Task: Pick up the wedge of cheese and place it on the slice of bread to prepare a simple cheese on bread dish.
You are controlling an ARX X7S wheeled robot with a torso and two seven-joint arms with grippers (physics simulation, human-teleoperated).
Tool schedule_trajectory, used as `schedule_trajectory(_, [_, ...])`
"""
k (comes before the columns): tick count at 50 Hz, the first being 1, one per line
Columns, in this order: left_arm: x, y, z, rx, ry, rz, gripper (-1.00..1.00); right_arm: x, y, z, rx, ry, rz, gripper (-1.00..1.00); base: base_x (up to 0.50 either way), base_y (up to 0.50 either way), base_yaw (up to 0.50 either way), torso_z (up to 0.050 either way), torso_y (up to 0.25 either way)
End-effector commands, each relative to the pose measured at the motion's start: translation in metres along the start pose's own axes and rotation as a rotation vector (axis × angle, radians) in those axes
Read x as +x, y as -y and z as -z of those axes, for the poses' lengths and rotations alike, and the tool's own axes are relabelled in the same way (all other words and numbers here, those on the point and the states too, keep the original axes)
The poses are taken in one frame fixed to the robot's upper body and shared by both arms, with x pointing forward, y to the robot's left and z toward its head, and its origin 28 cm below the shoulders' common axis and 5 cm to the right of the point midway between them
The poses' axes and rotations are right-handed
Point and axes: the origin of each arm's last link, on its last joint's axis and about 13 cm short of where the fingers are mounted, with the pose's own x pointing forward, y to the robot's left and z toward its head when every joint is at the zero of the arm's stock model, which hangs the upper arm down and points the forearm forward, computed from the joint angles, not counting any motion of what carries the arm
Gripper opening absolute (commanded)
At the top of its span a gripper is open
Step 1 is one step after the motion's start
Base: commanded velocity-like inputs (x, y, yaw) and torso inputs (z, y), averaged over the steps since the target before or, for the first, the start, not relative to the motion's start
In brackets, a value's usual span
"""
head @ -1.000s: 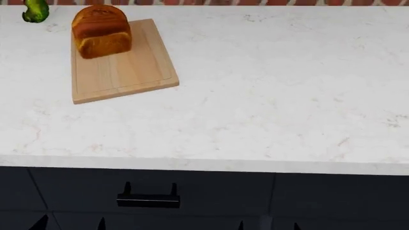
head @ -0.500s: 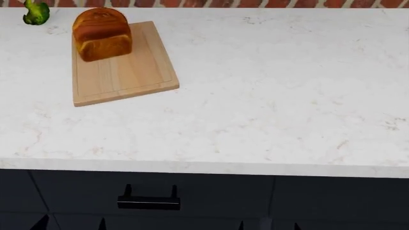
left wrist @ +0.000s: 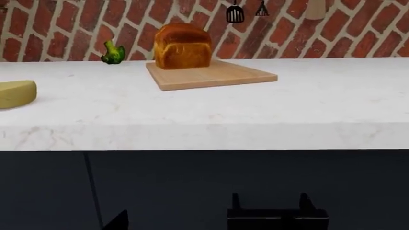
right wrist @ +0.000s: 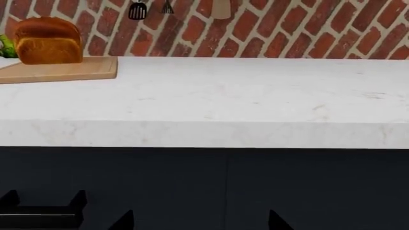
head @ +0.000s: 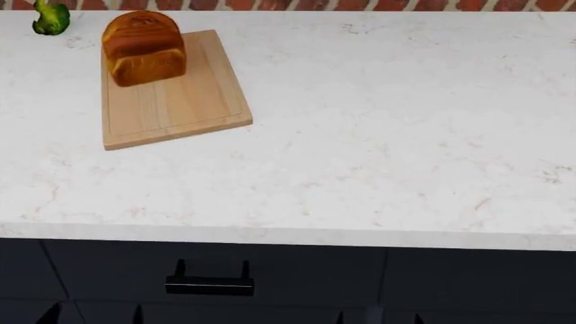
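The wedge of cheese (left wrist: 15, 94), pale yellow, lies on the white counter and shows only in the left wrist view, cut by the frame edge; it is out of the head view. The slice of bread (head: 144, 48), a golden-brown block, stands on the far end of a wooden cutting board (head: 180, 104); it also shows in the left wrist view (left wrist: 183, 46) and the right wrist view (right wrist: 48, 41). My left gripper (head: 94, 316) and right gripper (head: 378, 318) are open and empty, low in front of the dark cabinet, below the counter edge. Only their fingertips (right wrist: 124, 220) show.
A green broccoli floret (head: 50, 18) lies at the back left of the counter (head: 378, 135), next to the brick wall. A drawer handle (head: 209, 283) sits on the cabinet front below the counter. Utensils (left wrist: 235, 13) hang on the wall.
The head view shifted slightly, so the counter sits a little lower in frame than a second ago. The left fingertips have shifted a little to the left in the view. Nothing on the counter moved.
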Motion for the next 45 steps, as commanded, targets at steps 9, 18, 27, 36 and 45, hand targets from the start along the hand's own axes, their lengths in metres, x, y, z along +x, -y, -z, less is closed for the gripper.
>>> schedule_trajectory(9, [0.001, -0.003, -0.018, 0.051, 0.001, -0.082, 1.0, -0.001, 0.005, -0.03, -0.025, 0.039, 0.014, 1.0, 0.0, 0.0, 0.0, 0.0, 0.0])
schedule_trajectory(18, [0.0, -0.002, -0.053, 0.089, 0.072, -0.072, 1.0, -0.005, 0.013, -0.064, -0.029, 0.107, 0.019, 1.0, 0.0, 0.0, 0.0, 0.0, 0.0])
schedule_trajectory(27, [0.0, -0.005, -0.079, 0.106, 0.125, -0.074, 1.0, -0.01, 0.02, -0.093, -0.046, 0.156, 0.035, 1.0, 0.0, 0.0, 0.0, 0.0, 0.0])
schedule_trajectory(36, [0.015, -0.011, -0.103, 0.129, 0.162, -0.088, 1.0, -0.001, 0.03, -0.116, -0.078, 0.188, 0.068, 1.0, 0.0, 0.0, 0.0, 0.0, 0.0])
schedule_trajectory(45, [0.046, -0.019, -0.128, 0.114, 0.166, -0.124, 1.0, 0.017, 0.036, -0.141, -0.092, 0.207, 0.101, 1.0, 0.0, 0.0, 0.0, 0.0, 0.0])
